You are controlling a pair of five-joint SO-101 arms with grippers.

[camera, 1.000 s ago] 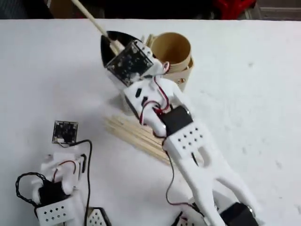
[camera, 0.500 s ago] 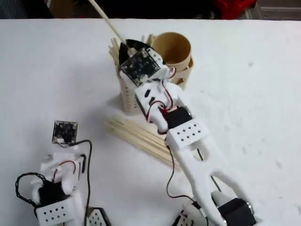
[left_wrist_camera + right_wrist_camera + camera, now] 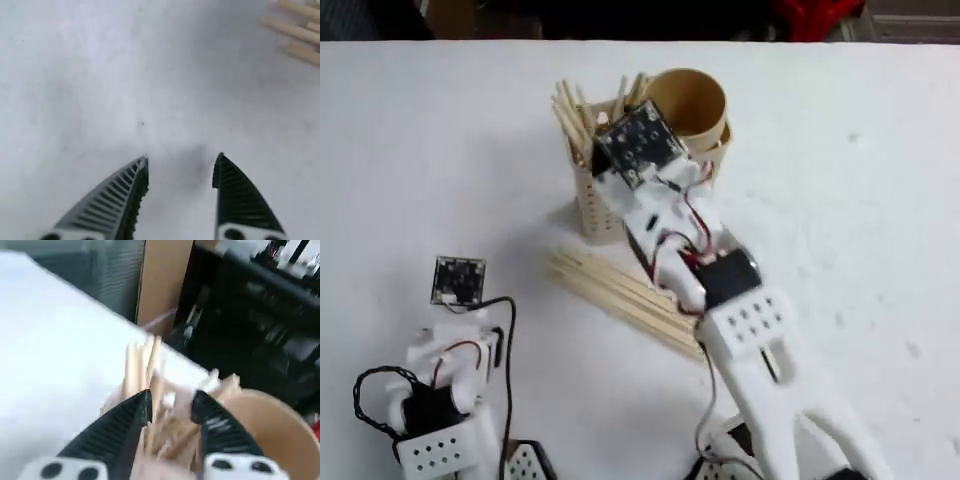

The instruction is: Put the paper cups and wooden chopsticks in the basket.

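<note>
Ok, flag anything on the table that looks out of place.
A bundle of wooden chopsticks lies loose and slanted on the table beside the basket, partly under the right arm, while the other chopsticks stand in the basket. Nothing looks spilled or damaged.

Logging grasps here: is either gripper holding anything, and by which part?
Nothing held: left gripper is open over bare table, right gripper is open above the chopsticks in the basket.

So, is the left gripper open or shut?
Open. In the left wrist view, the left gripper shows its two fingers clearly apart, with bare table between them.
</note>
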